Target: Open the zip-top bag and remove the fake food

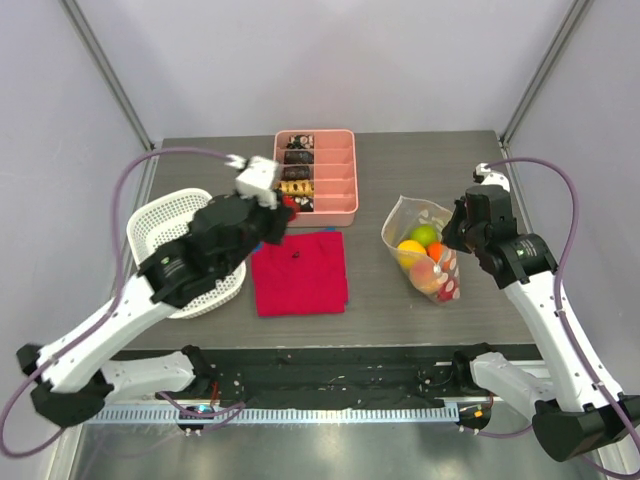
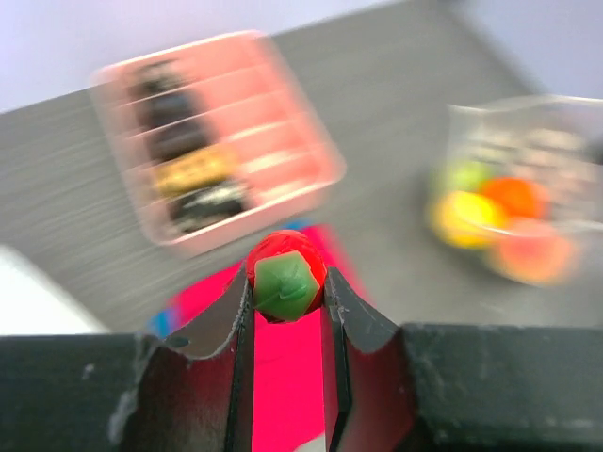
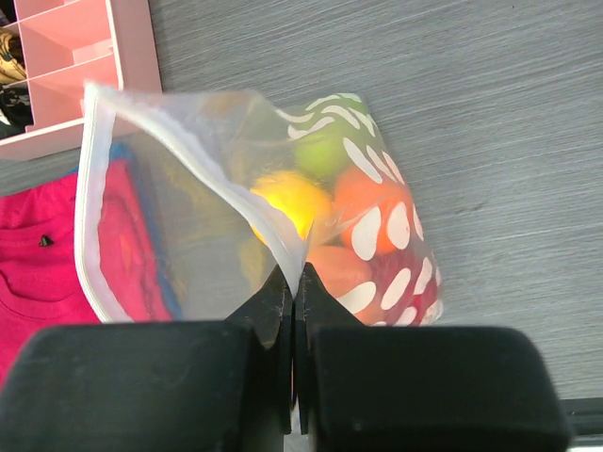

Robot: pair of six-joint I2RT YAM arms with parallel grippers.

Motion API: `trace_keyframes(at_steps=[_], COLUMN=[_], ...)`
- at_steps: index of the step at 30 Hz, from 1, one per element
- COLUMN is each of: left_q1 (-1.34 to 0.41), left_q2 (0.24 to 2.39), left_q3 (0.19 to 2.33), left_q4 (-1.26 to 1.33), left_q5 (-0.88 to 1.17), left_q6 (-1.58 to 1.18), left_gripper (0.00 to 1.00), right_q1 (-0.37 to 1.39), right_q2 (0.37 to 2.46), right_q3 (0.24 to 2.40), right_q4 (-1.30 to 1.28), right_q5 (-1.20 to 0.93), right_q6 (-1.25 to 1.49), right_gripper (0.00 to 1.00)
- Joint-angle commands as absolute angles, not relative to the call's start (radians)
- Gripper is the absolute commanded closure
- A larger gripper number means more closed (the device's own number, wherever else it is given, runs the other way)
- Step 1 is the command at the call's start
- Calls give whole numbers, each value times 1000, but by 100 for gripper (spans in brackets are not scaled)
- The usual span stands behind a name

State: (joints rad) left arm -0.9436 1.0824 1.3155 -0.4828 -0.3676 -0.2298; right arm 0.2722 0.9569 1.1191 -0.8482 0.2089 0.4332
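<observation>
Left hand (image 2: pixel 287 282) grasps a red, green-capped fake fruit (image 2: pixel 283 256) above the red cloth (image 1: pixel 300 272); right hand (image 3: pixel 292 281) is clenched on the zip-top bag (image 3: pixel 170 207) rim, near the right edge of the counter (image 1: pixel 400 315).

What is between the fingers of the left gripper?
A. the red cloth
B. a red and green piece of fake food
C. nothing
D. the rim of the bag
B: the left wrist view shows the left gripper shut on a red and green piece; the right gripper pinches the bag.
</observation>
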Motion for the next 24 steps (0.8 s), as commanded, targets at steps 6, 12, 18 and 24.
trace_keyframes(at_steps=[6,12,18,24], left_q1=[-671,-528,-494,-494], left_q2=[865,897,962,966], left_q3=[979,848,808,865], left_q4=[-718,-718,-687,-675], left_q5=[-811,-770,-707,-577], left_q6=[-419,-552,-623,-608], left_gripper=[100,100,51,0], right_q1=[273,273,273,272], right_q2=[923,923,911,907], right_q3=[1167,1150,1151,1158], right_q4=[-801,-798,-795,-801], right_q5=[186,152,97,98], right_q6=[380,374,380,376], right_gripper=[99,98,99,99])
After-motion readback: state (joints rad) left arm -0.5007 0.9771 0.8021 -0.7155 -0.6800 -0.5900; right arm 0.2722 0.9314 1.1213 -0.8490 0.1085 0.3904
